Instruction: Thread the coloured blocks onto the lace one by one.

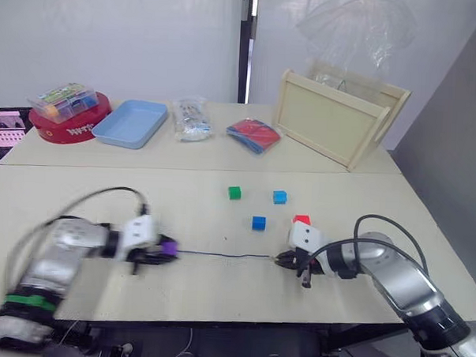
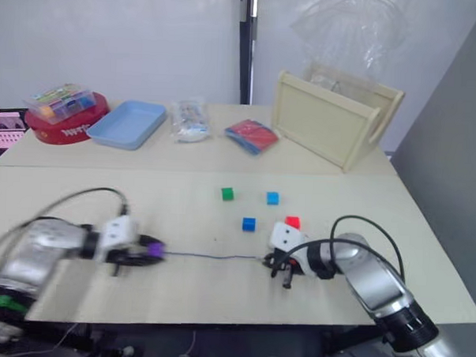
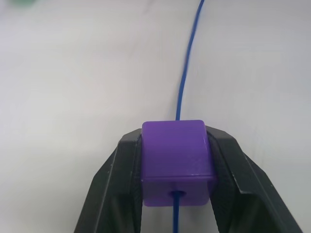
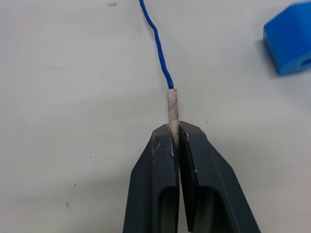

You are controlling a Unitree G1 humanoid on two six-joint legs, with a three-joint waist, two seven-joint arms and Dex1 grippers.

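Here the purple block (image 3: 178, 162) is clamped between the left jaws, the lace (image 3: 187, 68) already through it, while its pale tip (image 4: 172, 109) is pinched by the shut right jaws; overtensioned, that tip could slip free.

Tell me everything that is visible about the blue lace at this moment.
The lace is a thin blue cord, braided by its look, lying stretched almost straight across the pale table between the two grippers. One end has a short pale stiff tip, pinched in the shut right gripper. The other end passes through the hole of the purple cube, which the left gripper clamps.
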